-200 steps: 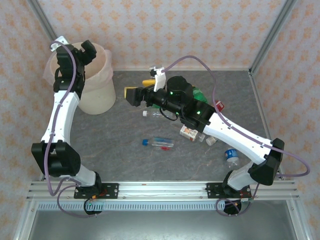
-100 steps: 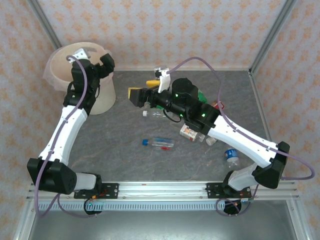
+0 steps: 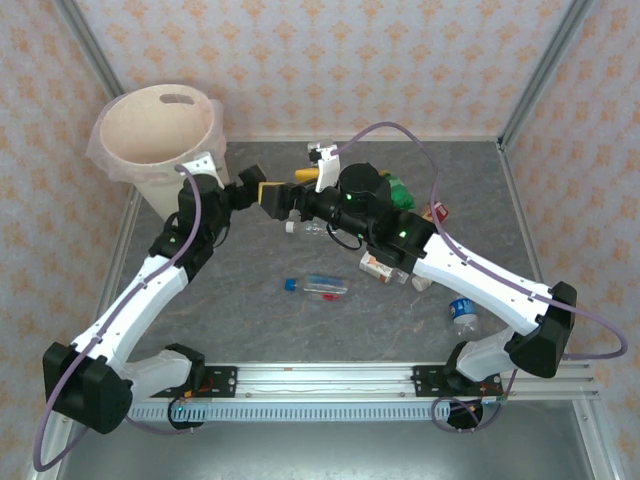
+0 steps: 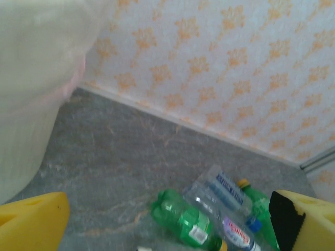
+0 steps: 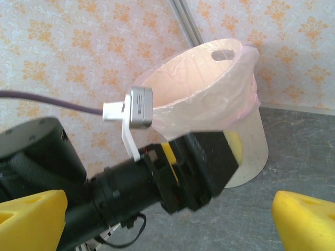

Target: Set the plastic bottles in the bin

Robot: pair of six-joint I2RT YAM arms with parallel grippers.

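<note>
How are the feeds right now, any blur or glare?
Top view: evenly lit and sharp, only faint shadows on the table. Left wrist view: the bin is a washed-out blur at the left edge, the plastic bottles slightly soft. Right wrist view: the bin's inside glows bright, and the yellow fingertips in the bottom corners are out of focus.

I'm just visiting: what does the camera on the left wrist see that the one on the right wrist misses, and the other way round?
Left wrist, not right: a green bottle and clear bottles lying on the table.
Right wrist, not left: the open top of the bin with its thin liner, and the left hand, open, in front of it.
Both: the bin's cream side, the grey table, the patterned wall, and each camera's own yellow fingertips at the bottom corners.
</note>
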